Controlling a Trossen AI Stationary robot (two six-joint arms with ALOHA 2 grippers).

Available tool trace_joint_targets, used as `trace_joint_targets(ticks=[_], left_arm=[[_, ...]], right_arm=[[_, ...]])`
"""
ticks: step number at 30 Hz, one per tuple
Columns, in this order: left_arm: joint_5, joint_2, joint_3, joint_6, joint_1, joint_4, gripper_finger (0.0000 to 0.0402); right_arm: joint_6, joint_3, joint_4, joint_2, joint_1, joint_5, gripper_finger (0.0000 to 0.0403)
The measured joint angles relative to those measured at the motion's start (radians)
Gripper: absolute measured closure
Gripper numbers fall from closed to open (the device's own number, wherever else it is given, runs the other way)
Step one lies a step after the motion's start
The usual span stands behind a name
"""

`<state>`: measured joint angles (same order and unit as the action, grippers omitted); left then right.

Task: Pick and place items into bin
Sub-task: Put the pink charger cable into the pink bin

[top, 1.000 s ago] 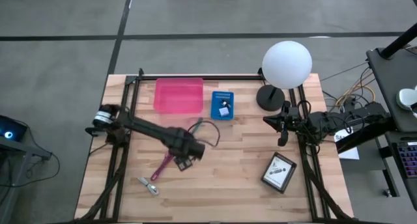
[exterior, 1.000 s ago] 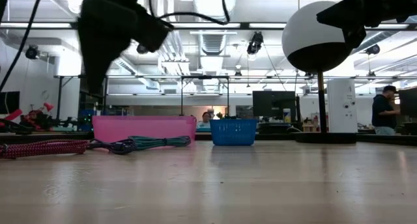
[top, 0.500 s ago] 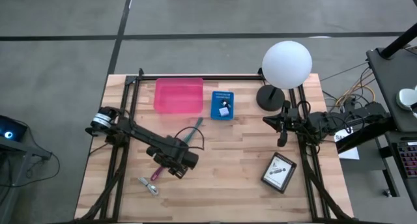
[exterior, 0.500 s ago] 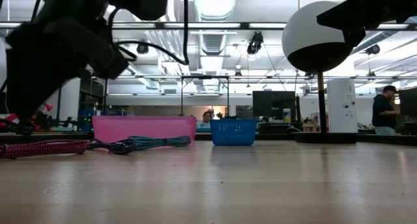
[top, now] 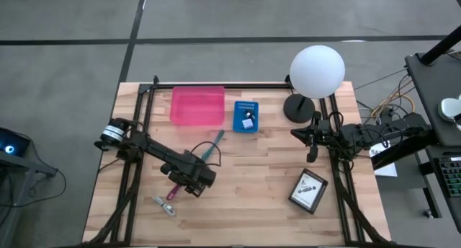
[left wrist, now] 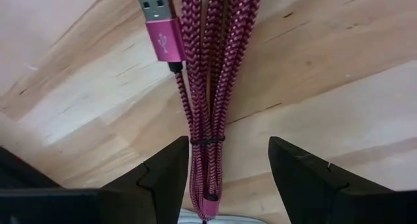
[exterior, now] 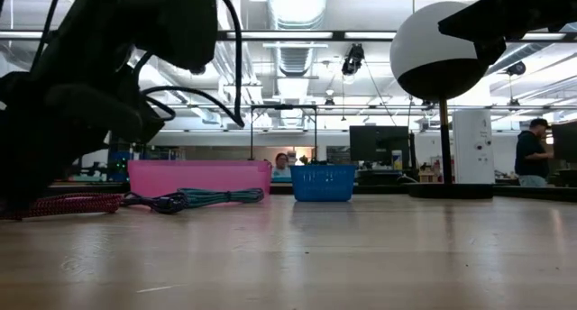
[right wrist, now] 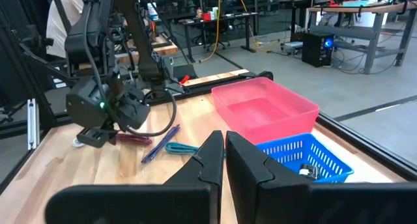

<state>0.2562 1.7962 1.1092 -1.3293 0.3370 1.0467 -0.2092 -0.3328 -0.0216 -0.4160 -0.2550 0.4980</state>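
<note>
One magenta cable between open, empty left gripper fingers, unlifted; others near, pink bin empty.

One camera looks straight down on my bench; another sits level at its near edge, both sharing the pink bin.

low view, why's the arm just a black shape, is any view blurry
Low view: bright ceiling lights backlight the left arm, leaving a silhouette. Left wrist view: the magenta braided cable is crisp, while the open left gripper is soft at the edges. High view: evenly lit.
</note>
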Motion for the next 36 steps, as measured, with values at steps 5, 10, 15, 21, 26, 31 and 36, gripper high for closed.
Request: trace_joint_targets(ticks=[5, 10, 15, 21, 26, 31, 36], left_arm=[[0.027, 0.000, -0.045, 0.027, 0.000, -0.061, 0.0207], [0.064, -0.005, -0.086, 0.036, -0.002, -0.105, 0.0207], [0.067, -0.005, -0.091, 0.097, -0.002, -0.126, 0.0210], [0.067, -0.003, -0.101, 0.116, -0.002, -0.149, 0.0248], [0.067, -0.003, -0.104, 0.136, -0.001, -0.159, 0.0300], [0.065, 0.000, -0.092, 0.137, 0.000, -0.157, 0.0360], [0.038, 0.004, -0.036, 0.216, 0.001, -0.142, 0.0390]], right_arm=[[0.000, 0.000, 0.000, 0.000, 0.000, 0.000, 0.0394], [0.003, 0.000, 0.000, 0.000, 0.000, 0.000, 0.0394], [0.003, 0.000, 0.000, 0.001, 0.000, 0.000, 0.0394], [0.000, 0.000, 0.000, 0.001, 0.000, 0.000, 0.0394], [0.000, 0.000, 0.000, 0.001, 0.000, 0.000, 0.0394], [-0.014, 0.000, 0.000, 0.000, 0.000, 0.000, 0.0394], [-0.023, 0.000, 0.000, 0.000, 0.000, 0.000, 0.0394]])
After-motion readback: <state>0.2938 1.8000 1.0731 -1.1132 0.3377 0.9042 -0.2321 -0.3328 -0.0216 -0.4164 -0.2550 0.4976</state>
